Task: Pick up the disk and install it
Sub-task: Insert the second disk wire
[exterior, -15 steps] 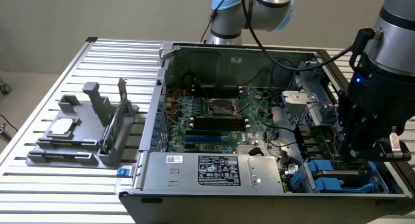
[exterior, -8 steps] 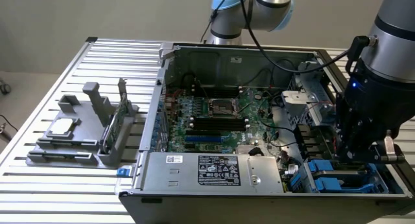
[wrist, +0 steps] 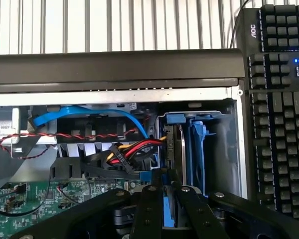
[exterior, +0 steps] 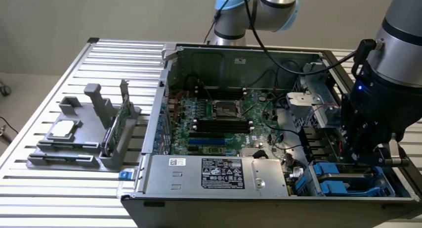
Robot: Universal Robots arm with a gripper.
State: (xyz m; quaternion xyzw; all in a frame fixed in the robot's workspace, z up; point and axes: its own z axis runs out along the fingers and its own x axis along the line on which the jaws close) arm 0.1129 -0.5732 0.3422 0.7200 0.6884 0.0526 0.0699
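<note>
Reaching down into the open computer case [exterior: 264,124], the arm [exterior: 402,35] is standing nearly upright over the drive bay [exterior: 343,181] at the case's front corner, on the exterior view's right. The tool [exterior: 359,156] is hanging just above that bay, its dark fingers pointing down.

The wrist view is looking along the fingers [wrist: 149,209], which are sitting close together and pinching a blue strip [wrist: 165,206]; this appears to be the edge of the disk [wrist: 177,144], which is standing on edge in the bay inside its blue carrier. From the exterior camera the tool's grip is hidden behind the wrist, though blue carrier parts are showing in the bay below it.

The wrist view is also showing a keyboard [wrist: 279,109] lying just outside the case wall beside the bay, and red, yellow and blue cables [wrist: 124,152] crowding the bay's other side. The bay is leaving little room on either side.

The exterior view is showing the motherboard [exterior: 218,119], the power supply [exterior: 218,174], and a grey rack [exterior: 86,134] standing on the table [exterior: 59,69], well apart from the case.
</note>
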